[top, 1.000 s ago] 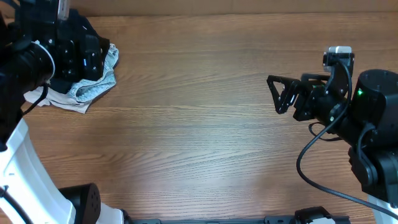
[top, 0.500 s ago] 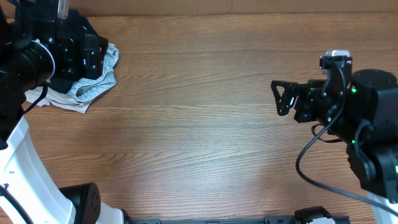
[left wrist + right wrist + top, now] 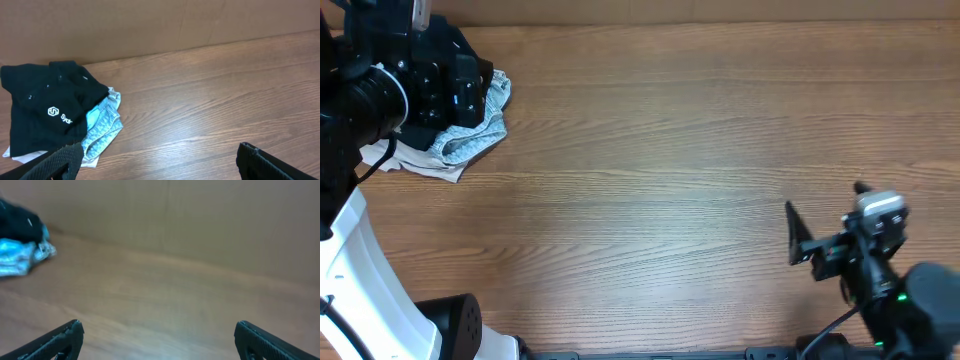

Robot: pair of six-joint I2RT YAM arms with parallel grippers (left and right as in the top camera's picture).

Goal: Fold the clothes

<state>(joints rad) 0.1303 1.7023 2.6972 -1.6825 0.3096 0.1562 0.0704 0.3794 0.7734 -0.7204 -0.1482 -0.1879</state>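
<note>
Noted clothes [image 3: 472,138] heaped upper left on desk [image 3: 650,160]; found left gripper [image 3: 159,161] and right gripper [image 3: 157,337] released.

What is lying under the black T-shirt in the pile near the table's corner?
A light-blue patterned piece sticks out from under the black T-shirt, and a pale beige piece shows beneath both. How far they run underneath, and anything else there, is covered.

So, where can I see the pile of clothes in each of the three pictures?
Overhead: the pile of clothes lies at the top left of the table.
Left wrist: the pile is on the left side, with the black shirt on top.
Right wrist: the pile is at the far left edge, blurred.
Shared landmark: the brown wall just behind the pile.
</note>
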